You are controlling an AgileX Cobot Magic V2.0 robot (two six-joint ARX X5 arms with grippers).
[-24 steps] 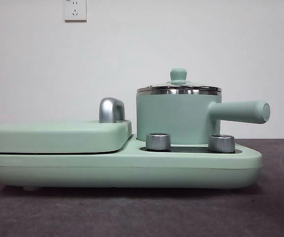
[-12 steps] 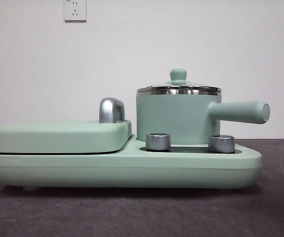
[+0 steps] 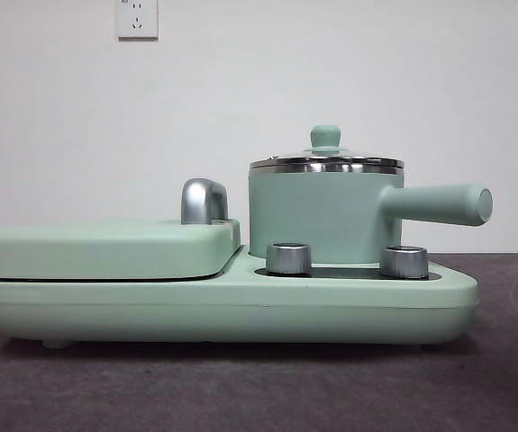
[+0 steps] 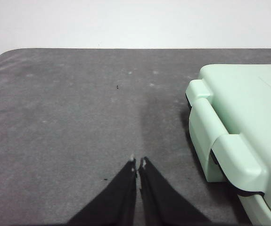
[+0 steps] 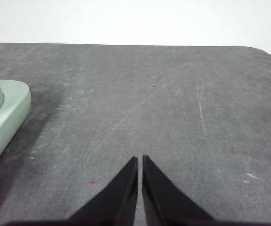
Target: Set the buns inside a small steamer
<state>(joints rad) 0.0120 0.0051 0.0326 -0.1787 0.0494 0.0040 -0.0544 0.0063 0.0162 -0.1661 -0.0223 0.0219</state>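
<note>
The small steamer (image 3: 323,211) is a mint-green pot with a steel rim and a long side handle (image 3: 439,204). Its glass lid with a green knob (image 3: 325,138) is on. It stands on the right half of a mint-green cooker base (image 3: 240,306). No buns show in any view. My left gripper (image 4: 138,162) is shut and empty above the dark table, beside the base's end (image 4: 229,136). My right gripper (image 5: 140,160) is shut and empty above the table, beside the base's other end (image 5: 5,113). Neither gripper shows in the front view.
A flat hinged griddle plate (image 3: 105,247) with a chrome handle (image 3: 203,200) lies shut on the base's left half. Two steel knobs (image 3: 288,257) (image 3: 404,261) stand in front of the pot. The dark grey table (image 5: 173,103) ends at a white wall.
</note>
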